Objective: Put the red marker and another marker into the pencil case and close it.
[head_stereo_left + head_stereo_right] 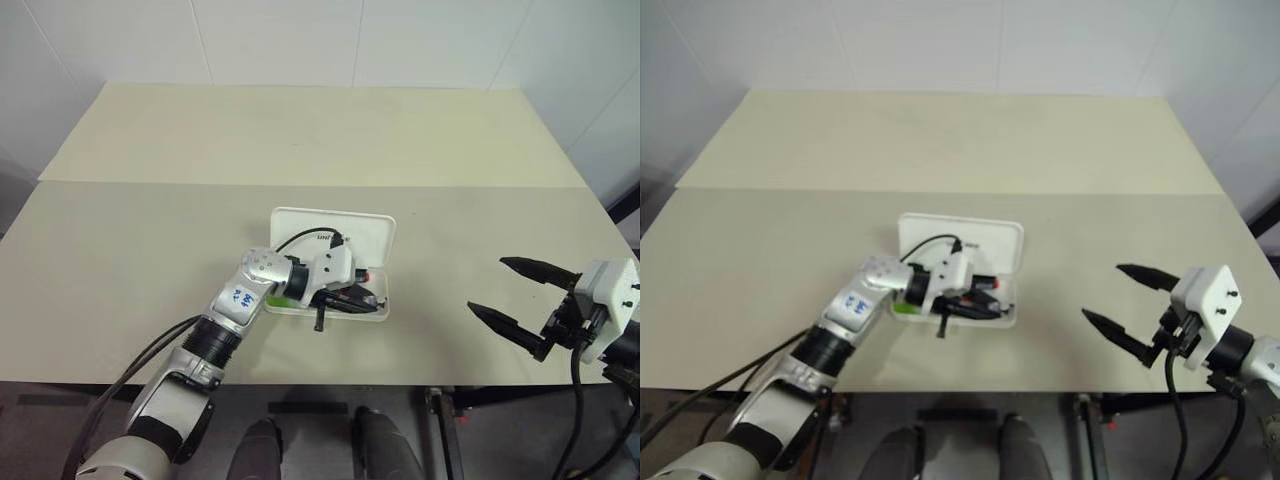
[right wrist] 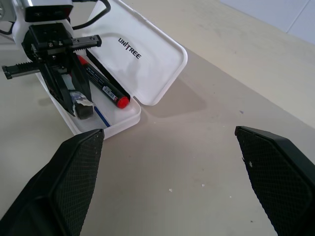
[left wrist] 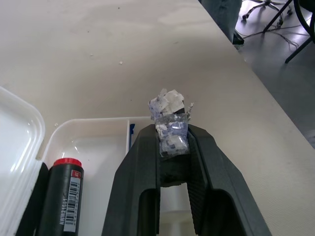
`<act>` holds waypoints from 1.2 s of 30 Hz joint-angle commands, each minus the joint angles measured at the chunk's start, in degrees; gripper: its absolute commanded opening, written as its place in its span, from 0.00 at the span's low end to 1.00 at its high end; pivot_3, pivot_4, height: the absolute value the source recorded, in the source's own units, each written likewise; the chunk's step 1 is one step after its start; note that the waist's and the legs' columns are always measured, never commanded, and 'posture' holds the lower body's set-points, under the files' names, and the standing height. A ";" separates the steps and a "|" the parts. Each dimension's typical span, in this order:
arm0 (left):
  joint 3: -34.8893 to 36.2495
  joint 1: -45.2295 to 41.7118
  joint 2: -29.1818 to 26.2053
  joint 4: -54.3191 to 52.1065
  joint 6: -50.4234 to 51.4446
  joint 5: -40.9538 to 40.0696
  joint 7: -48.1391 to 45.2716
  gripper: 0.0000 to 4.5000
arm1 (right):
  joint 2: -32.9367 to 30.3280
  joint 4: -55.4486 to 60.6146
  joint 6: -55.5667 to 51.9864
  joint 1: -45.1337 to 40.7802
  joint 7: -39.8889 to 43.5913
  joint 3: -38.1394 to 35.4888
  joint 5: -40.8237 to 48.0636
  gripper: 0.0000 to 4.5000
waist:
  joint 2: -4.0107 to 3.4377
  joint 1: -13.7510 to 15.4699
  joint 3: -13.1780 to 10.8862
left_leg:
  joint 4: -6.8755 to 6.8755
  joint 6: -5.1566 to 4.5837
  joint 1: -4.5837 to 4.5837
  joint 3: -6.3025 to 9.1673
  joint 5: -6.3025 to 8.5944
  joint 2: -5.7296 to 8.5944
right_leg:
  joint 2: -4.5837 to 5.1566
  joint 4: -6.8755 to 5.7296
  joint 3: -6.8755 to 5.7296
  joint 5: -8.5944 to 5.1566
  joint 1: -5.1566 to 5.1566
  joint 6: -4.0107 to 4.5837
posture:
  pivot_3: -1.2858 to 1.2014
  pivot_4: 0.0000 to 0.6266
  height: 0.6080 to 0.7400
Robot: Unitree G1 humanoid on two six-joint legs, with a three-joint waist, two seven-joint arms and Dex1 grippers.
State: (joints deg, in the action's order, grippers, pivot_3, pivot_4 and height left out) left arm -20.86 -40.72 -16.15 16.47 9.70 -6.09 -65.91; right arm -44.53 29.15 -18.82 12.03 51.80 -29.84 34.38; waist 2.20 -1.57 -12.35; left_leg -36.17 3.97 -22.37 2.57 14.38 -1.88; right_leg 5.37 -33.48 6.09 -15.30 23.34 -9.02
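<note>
Two markers are being dealt with at the open pencil case [image 2: 147,64] in the middle of the table [image 1: 150,200]: the red marker [image 2: 103,87] is already lying inside its tray along the hinge side, below the raised lid printed "UNITREE". Over the tray, the left gripper [image 2: 78,101] is pinching a short stubby object between its closed fingertips, apparently a worn eraser, while something green in the tray is showing just beside the wrist. Off to the right, well apart from the case, the right gripper [image 1: 522,295] is hovering over bare table with its jaws spread wide and holding nothing.

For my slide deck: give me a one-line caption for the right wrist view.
Left gripper reaches into the open pencil case beside the red marker; right gripper waits open.
</note>
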 commanded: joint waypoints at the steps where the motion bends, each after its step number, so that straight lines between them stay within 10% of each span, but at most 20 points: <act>1: 0.27 -1.69 0.94 -0.40 -0.17 -0.25 0.07 0.15 | 0.20 2.30 0.99 -0.63 -0.70 -0.54 0.50 1.00 | 0.00 0.01 0.00 | 0.00 0.00 0.00 0.00 0.00 0.00 | 0.00 0.00 0.00 0.00 0.00 0.00 | 0.52 0.24 1.00; 13: 2.91 -1.70 2.36 -3.39 3.59 -4.34 -0.55 0.99 | 0.29 2.30 1.24 -1.38 -1.48 0.61 0.44 1.00 | 0.00 0.02 0.00 | -0.01 0.00 0.00 0.00 0.00 0.00 | 0.00 -0.01 0.00 0.00 0.00 0.00 | 0.52 0.24 1.00; 28: 24.25 6.64 -13.02 -15.47 14.55 -23.43 -5.61 0.99 | -0.88 -0.76 1.09 -5.80 0.61 3.16 0.67 1.00 | -0.06 -0.43 0.03 | 0.02 0.00 0.11 0.03 -0.01 0.00 | -0.01 -0.24 0.01 0.03 0.00 -0.06 | 0.52 0.24 1.00; 36: 32.47 10.91 -21.09 -9.89 8.02 -22.50 -5.49 0.48 | -2.62 -2.91 0.27 -11.05 4.21 5.66 1.49 1.00 | -0.05 0.04 0.03 | -0.01 0.00 0.09 0.04 -0.02 0.00 | 0.02 -0.25 -0.02 -0.03 -0.01 0.05 | 0.52 0.24 1.00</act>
State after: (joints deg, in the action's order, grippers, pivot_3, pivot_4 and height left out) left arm 9.61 -29.95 -36.41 5.34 20.22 -28.95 -72.10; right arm -46.22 26.24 -18.81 1.69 55.16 -24.35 34.77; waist 2.15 -1.54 -12.32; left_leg -36.18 3.97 -22.27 2.61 14.36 -1.88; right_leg 5.39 -33.72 6.07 -15.33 23.32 -8.97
